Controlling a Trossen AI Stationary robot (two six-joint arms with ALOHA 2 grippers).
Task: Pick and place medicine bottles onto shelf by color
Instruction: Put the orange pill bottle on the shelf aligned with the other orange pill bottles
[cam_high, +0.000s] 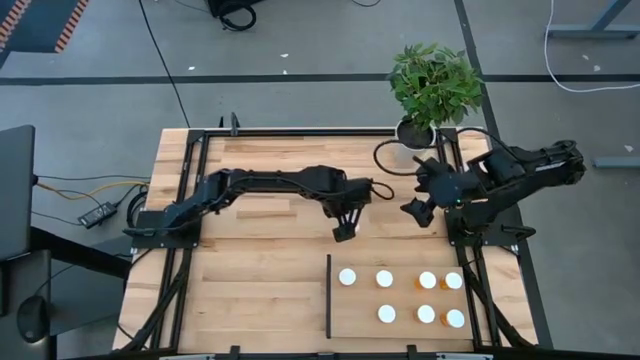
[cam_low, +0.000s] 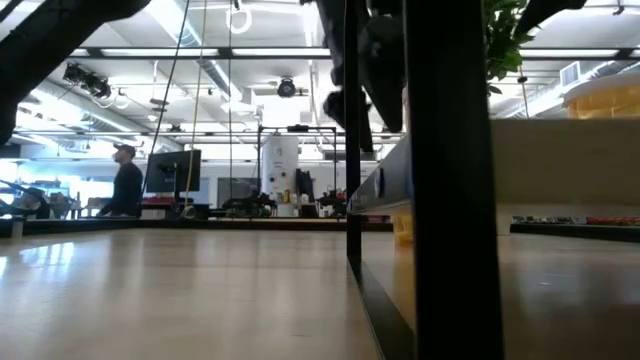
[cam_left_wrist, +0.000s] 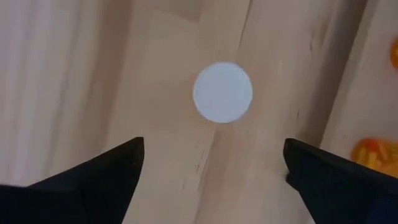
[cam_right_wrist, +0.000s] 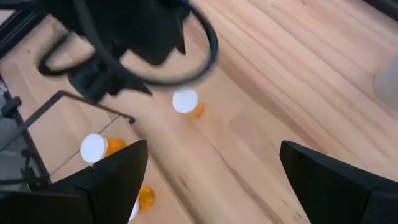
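from above the tabletop (cam_high: 250, 250), the left claw (cam_high: 344, 233) hangs over bare planks, just off the upper left corner of the shelf (cam_high: 352, 318) and its black strip (cam_high: 329, 296). its fingers are spread wide and grasp nothing. in the left wrist view a white cap (cam_left_wrist: 222, 92) sits upright ahead of the spread fingers (cam_left_wrist: 99, 174), apart from both.

seven medicine bottles (cam_high: 427, 280) stand on the shelf in two rows: four in the upper row, three in the lower. the leftmost, a white-capped bottle (cam_high: 347, 277), is the one nearest the left claw. orange bodies show toward the right end; the others read white from above.

the right claw (cam_high: 418, 211) waits beside the plant pot (cam_high: 415, 132), also released and empty.

judgement: the step in hand is clearing away from a bottle just set down. to do it well:
- keep the fingers fully spread.
- lift straight up before travelling sideways, so neither finger clips the cap.
- stay clear of the black strip and the right arm.

whether the colour grouping is correct cannot be told for every bottle.
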